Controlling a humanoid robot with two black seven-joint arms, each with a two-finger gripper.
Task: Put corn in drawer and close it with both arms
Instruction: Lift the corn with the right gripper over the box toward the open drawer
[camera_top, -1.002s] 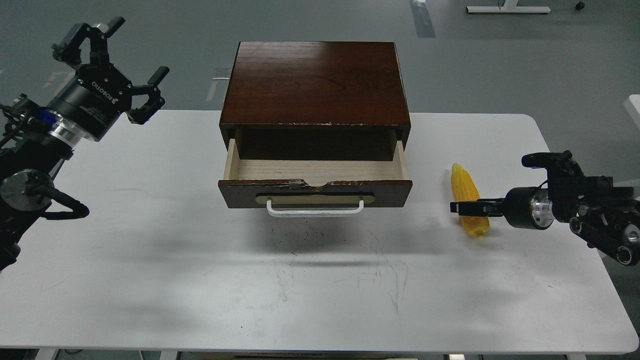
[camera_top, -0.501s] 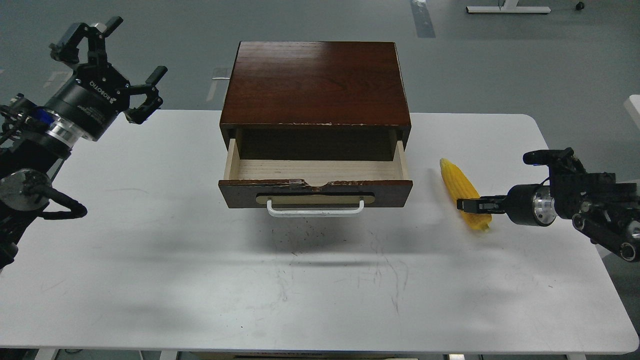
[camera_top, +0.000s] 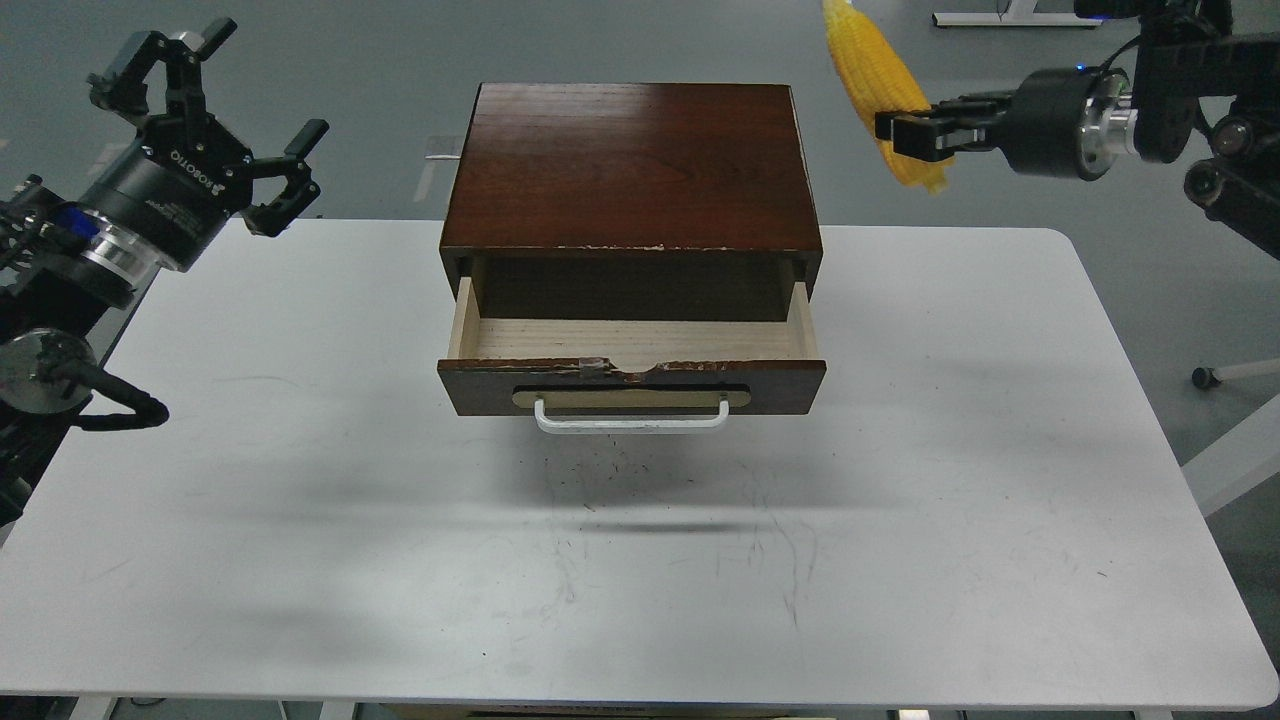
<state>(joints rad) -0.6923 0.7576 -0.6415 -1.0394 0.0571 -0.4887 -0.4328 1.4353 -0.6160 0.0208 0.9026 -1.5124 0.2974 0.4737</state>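
Note:
The drawer (camera_top: 632, 386) stands pulled open at the middle of the white table (camera_top: 1000, 560), dark brown front with a chipped top edge and a white bar handle (camera_top: 632, 420), pale wood inside, nothing in it. My right gripper (camera_top: 905, 135) is shut on the yellow corn (camera_top: 875, 85) and holds it high in the air, up and to the right of the cabinet. The corn's tip is cut off by the top edge of the view. My left gripper (camera_top: 210, 120) is open and empty, raised beyond the table's far left corner.
The dark brown cabinet (camera_top: 630, 165) that houses the drawer sits at the table's back middle. Grey floor lies behind it. A caster and a white leg (camera_top: 1225, 375) show past the table's right edge.
My right gripper has lifted the corn off the table at the right and carried it high up and slightly left. My left gripper has drifted a little up and left, still open.

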